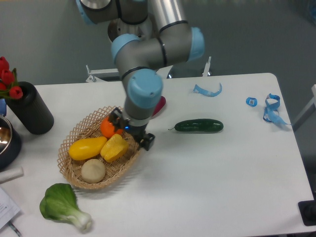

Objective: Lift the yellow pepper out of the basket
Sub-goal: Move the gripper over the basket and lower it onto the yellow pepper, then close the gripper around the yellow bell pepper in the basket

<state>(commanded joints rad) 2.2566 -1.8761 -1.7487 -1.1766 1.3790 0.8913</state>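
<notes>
Basket (pixel 74 143) of light woven wicker sits on the left part of the white surface (pixel 207 173), and the yellow pepper (pixel 114 147) lies inside it near the right-hand rim, lobed and tilted. Just left of the pepper is a longer smooth yellow vegetable (pixel 87 148), touching it or nearly so. A round pale item (pixel 93 171) rests in front of both, and an orange fruit (pixel 108 128) sits at the back of the basket.

The gripper (pixel 129 132) hangs low over the basket's right side, directly above and behind the pepper, between the orange fruit and the rim. Its fingers are mostly hidden by the wrist and dark housing, so I cannot tell how far apart they stand or whether they touch the pepper; nothing appears lifted.

Outside the basket, a green cucumber (pixel 199 126) lies well to the right. A leafy green vegetable (pixel 63 205) rests near the front edge, below the basket. A black cylinder holding red flowers (pixel 30 109) stands at far left, beside a metal bowl (pixel 6 140).
</notes>
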